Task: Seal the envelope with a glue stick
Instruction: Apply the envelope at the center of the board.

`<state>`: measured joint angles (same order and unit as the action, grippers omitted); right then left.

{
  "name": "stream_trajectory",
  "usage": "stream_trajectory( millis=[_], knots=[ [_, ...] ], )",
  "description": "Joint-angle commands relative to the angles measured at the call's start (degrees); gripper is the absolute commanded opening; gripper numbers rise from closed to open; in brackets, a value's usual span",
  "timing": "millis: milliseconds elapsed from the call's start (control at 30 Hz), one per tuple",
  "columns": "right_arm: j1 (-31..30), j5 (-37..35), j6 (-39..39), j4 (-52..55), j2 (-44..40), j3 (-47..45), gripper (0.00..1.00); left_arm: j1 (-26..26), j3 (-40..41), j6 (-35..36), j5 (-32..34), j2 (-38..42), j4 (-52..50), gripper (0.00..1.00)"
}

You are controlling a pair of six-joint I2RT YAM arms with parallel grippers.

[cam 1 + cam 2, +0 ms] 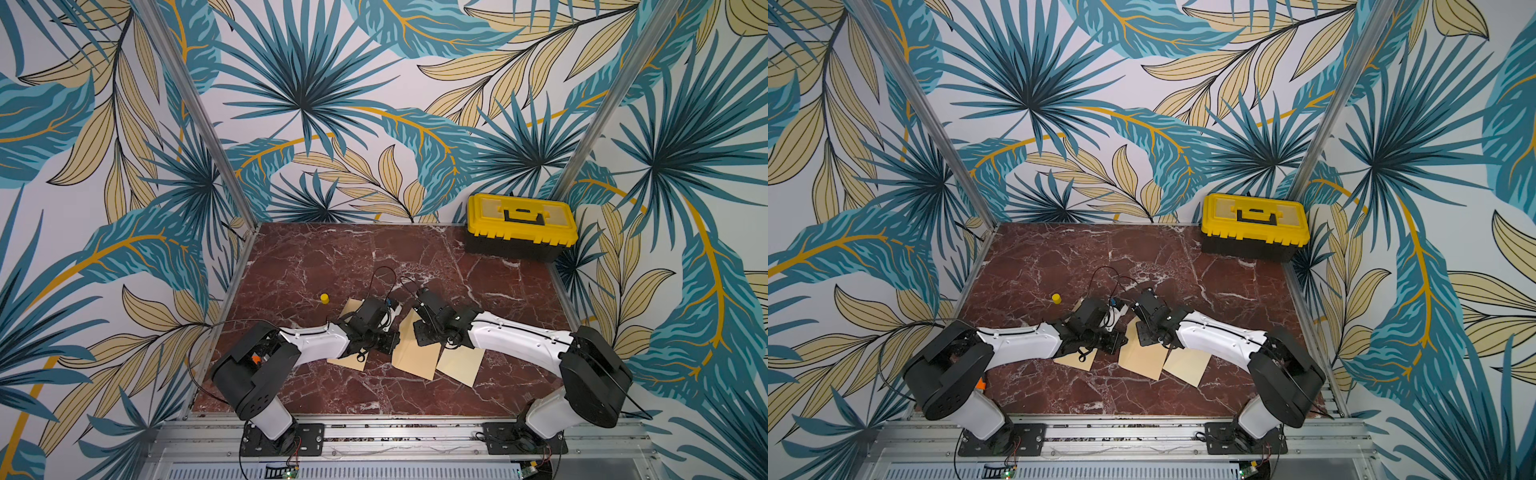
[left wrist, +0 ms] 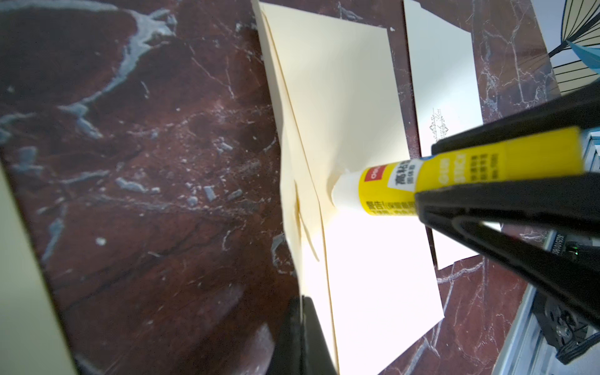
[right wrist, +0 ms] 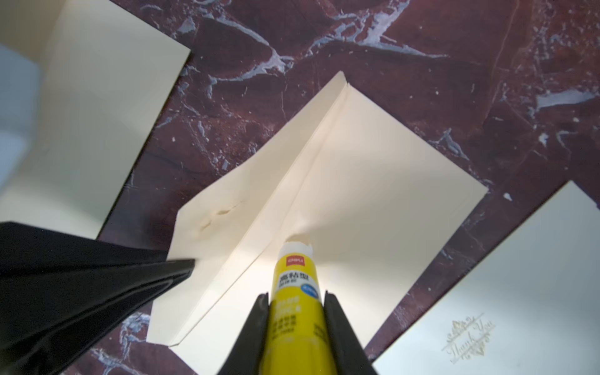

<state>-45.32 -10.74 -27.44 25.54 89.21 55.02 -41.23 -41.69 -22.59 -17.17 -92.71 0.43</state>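
Observation:
The cream envelope (image 3: 373, 181) lies on the marble table, seen between the two wrists in both top views (image 1: 415, 357) (image 1: 1140, 361). My right gripper (image 3: 296, 295) is shut on the yellow glue stick (image 3: 295, 279), which is uncapped, and its white tip presses on the envelope near the flap fold. In the left wrist view the glue stick (image 2: 406, 185) meets the envelope (image 2: 331, 81) the same way. My left gripper (image 2: 303, 302) is shut on the edge of the envelope's flap, holding it raised. The stick's yellow cap (image 1: 324, 297) (image 1: 1056, 298) stands on the table further left.
A cream "Thank You" card (image 3: 519, 292) (image 1: 459, 365) lies just right of the envelope. Another cream sheet (image 3: 97, 113) (image 1: 349, 361) lies under the left arm. A yellow and black toolbox (image 1: 521, 226) (image 1: 1254, 226) stands at the back right corner. Patterned walls enclose the table.

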Motion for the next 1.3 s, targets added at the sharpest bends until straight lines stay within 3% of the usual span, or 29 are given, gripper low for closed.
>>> stream_trajectory(
  millis=[0,200,367,800,933,1033,1267],
  knots=[
    [-0.2,-3.0,-0.7,6.8,1.5,-0.8,0.0,0.2,0.2,-0.3,0.4,-0.7,-0.9,0.01],
    [-0.2,-9.3,-2.3,3.6,6.1,2.9,0.0,0.1,0.2,-0.3,0.2,-0.9,-0.8,0.01],
    [-0.4,-3.1,-0.4,0.2,8.9,4.2,0.0,0.2,0.3,-0.2,0.3,-0.6,-1.0,0.01],
    [-0.4,5.1,3.1,7.0,1.0,-3.2,0.0,0.2,0.1,-0.4,0.2,-1.1,-0.9,0.01],
    [-0.4,3.0,3.0,8.6,1.8,-0.5,0.0,0.2,0.1,-0.4,0.4,-0.9,-1.2,0.01],
    [-0.4,5.3,3.0,11.3,2.2,2.0,0.0,0.2,0.1,-0.4,0.6,-0.8,-1.4,0.01],
    [-0.3,9.1,1.8,25.6,6.3,9.1,0.0,0.2,0.0,-0.4,0.4,-1.0,-1.3,0.0]
  ],
)
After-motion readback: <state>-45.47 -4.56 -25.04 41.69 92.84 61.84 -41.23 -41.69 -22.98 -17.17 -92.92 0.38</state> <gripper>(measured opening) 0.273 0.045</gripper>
